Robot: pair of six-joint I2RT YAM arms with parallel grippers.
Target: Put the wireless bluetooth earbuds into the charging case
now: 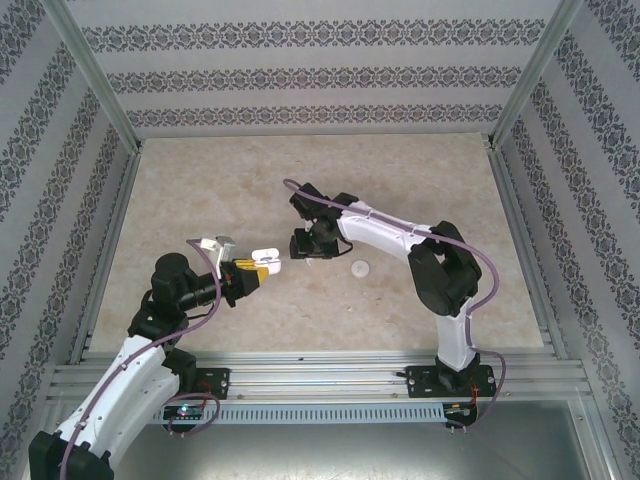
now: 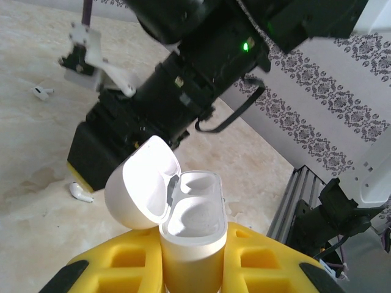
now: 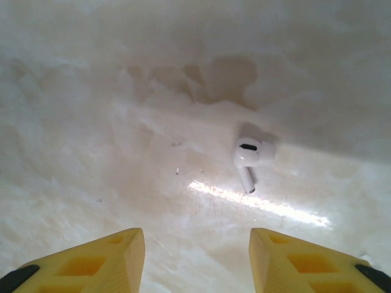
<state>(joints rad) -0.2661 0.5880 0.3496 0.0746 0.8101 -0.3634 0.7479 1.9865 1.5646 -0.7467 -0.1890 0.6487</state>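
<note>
**Left end effector** (image 2: 192, 264): the yellow fingers (image 2: 116, 268) are pressed against both sides of the charging case (image 2: 190, 241), pinching it upright at the bottom centre of the left wrist view. The lid (image 2: 142, 184) is swung back toward the left of the frame, and the two wells in the case body are exposed. In the top external view this end effector sits left of centre and holds the case above the tabletop (image 1: 200, 180).

**Right end effector** (image 3: 195, 238): the two yellow fingers (image 3: 98, 262) are spread apart at the lower corners of the right wrist view, with bare tabletop between them and nothing gripped. The first earbud (image 3: 248, 159) lies on the tabletop right of centre in that frame, beyond the fingertips and apart from them, with its stem pointing toward the bottom of the frame. In the top external view the right end effector sits near the centre, just right of the charging case.

In the left wrist view the first earbud lies at the left edge, just beside the yellow tip of the right end effector. The second earbud (image 2: 43, 92) rests in the upper left, well apart from the first.

A flat white disc (image 1: 360, 267) lies on the tabletop just right of the right end effector in the top external view.
</note>
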